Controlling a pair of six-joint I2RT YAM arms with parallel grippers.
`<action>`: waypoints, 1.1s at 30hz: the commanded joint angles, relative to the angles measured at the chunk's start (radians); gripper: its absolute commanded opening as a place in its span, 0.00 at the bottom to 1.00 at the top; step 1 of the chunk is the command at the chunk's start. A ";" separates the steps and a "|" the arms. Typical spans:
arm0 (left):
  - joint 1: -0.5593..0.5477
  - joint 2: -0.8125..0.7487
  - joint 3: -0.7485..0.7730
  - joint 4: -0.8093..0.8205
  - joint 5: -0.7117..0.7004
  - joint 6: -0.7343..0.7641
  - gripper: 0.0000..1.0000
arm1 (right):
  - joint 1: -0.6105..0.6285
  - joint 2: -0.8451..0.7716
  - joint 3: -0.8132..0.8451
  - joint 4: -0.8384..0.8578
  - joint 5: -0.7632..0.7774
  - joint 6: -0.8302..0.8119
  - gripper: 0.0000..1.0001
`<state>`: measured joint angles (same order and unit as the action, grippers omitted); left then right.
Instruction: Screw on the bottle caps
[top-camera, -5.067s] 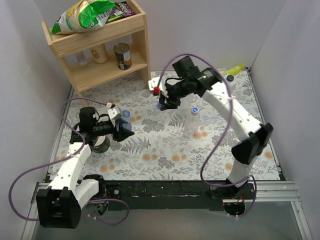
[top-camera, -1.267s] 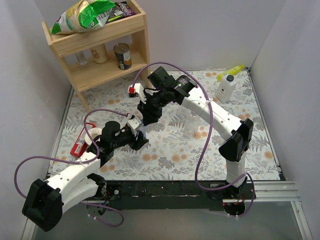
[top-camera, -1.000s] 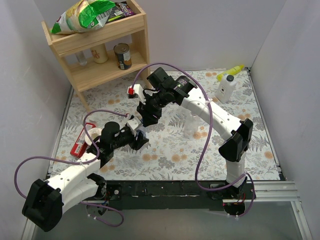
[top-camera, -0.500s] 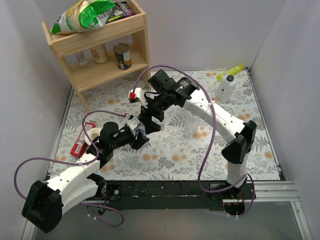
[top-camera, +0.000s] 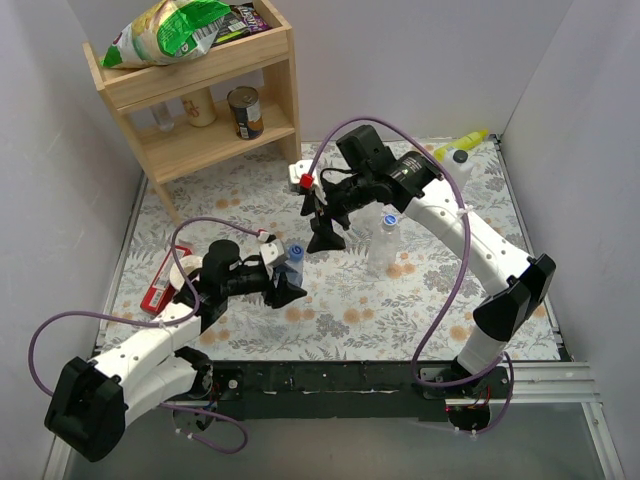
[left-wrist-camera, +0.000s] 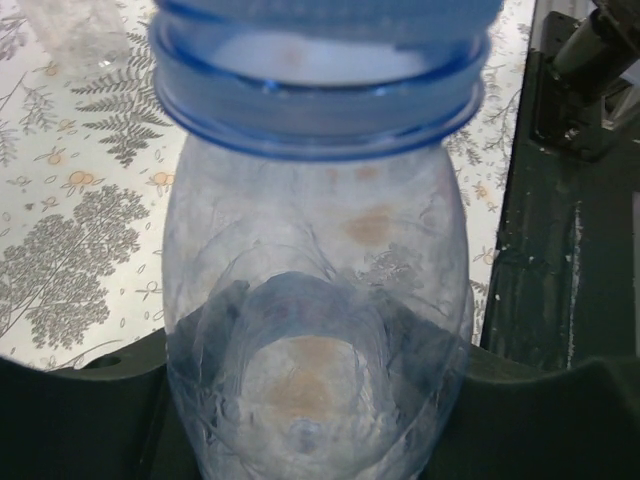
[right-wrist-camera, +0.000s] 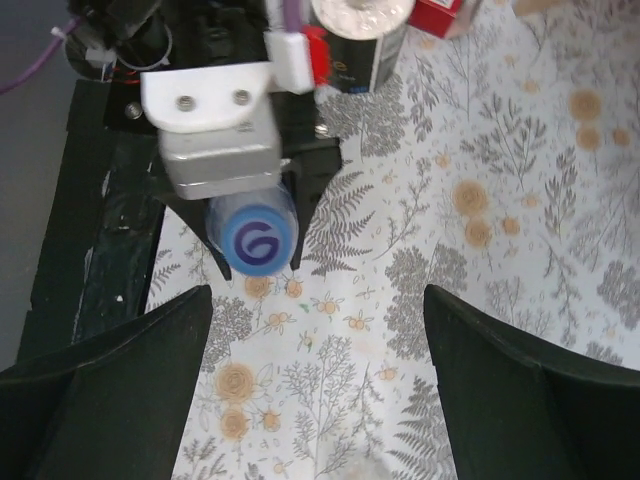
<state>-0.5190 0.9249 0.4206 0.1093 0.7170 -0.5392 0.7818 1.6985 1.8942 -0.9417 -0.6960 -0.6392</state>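
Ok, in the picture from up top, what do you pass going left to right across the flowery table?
First the red packet → capped bottle in the left gripper → right gripper → standing clear bottle → white bottle with dark cap, a yellow bottle lying behind it.

1 overhead view, 2 wrist views sharing bottle (left-wrist-camera: 315, 300)

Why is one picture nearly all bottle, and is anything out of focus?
Left wrist view: the clear bottle is so close it fills the frame, and the floral cloth warps through it. Right wrist view: the right pincer shows dark, soft-edged fingers; the blue cap is sharp. Top view: even light, faint shadows.
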 joint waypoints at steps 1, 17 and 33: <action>0.005 0.037 0.082 -0.048 0.094 0.010 0.00 | 0.023 -0.039 -0.012 0.041 -0.157 -0.170 0.93; 0.005 0.078 0.127 -0.065 0.116 -0.007 0.00 | 0.099 0.001 -0.010 -0.068 -0.053 -0.292 0.92; 0.085 0.088 0.115 0.036 0.090 -0.172 0.00 | 0.111 -0.007 -0.027 -0.135 0.013 -0.352 0.88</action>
<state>-0.4789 1.0088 0.5209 0.0765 0.8124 -0.6376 0.8879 1.7077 1.8820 -1.0306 -0.6987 -0.9726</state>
